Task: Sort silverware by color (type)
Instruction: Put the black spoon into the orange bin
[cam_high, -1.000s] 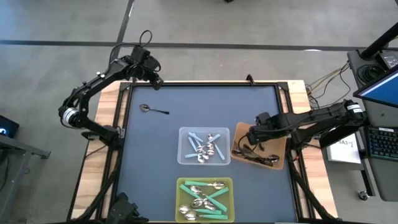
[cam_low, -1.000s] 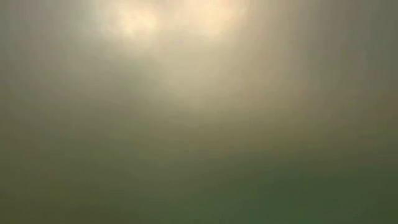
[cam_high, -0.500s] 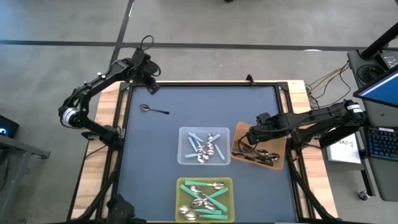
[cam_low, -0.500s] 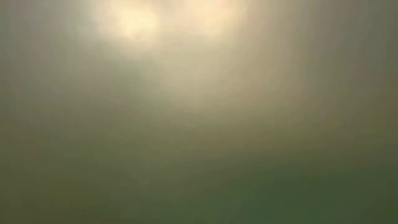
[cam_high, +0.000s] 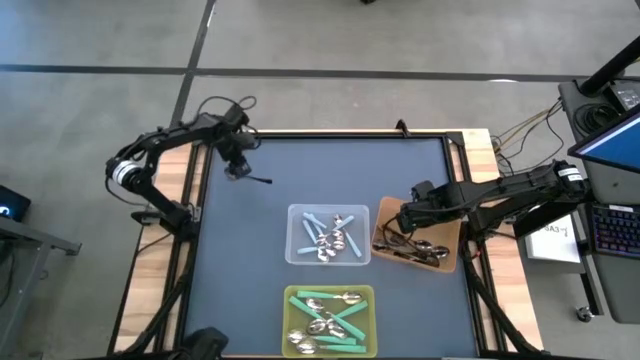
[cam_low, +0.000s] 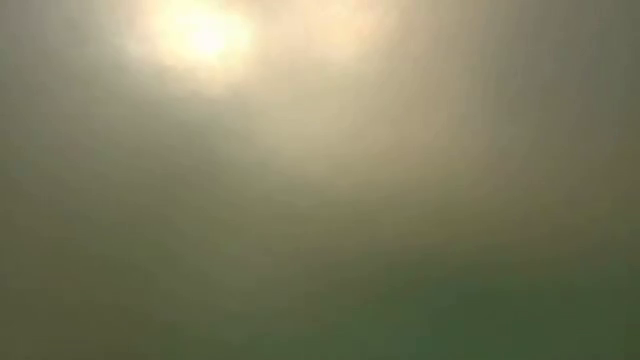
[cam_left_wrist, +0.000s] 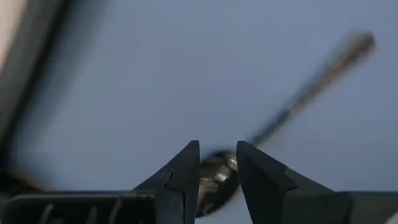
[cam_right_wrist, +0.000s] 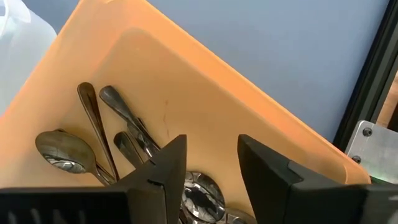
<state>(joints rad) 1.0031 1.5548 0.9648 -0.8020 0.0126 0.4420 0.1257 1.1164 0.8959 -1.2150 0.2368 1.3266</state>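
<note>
A: Left gripper (cam_left_wrist: 216, 163) is down over the last loose spoon, the dark-handled spoon (cam_high: 250, 178), at about ten o'clock on the mat. Its jaws are parted and straddle the shiny bowl (cam_left_wrist: 214, 180), nothing pinched yet.

B: I'd say shift the bite toward the neck before closing. A rounded bowl could squirt out from between flat fingers. The handle runs off toward three o'clock, lying flat, so go low and square.

A: Right gripper (cam_right_wrist: 211, 163) hangs over the brown bin (cam_high: 445, 232) at three o'clock, jaws spread, empty. Dark-handled spoons (cam_right_wrist: 93, 121) lie loose beneath it.

B: That bin looks like the destination, so the right arm sits in the delivery lane. It should clear first.

A: Around the middle, a clear bin (cam_high: 296, 250) of light blue spoons (cam_high: 318, 220), and at six o'clock a yellow-green bin (cam_high: 291, 296) of teal ones (cam_high: 345, 322).

B: The carry path skirts the clear bin's far edge. The low camera shows only haze.
</note>
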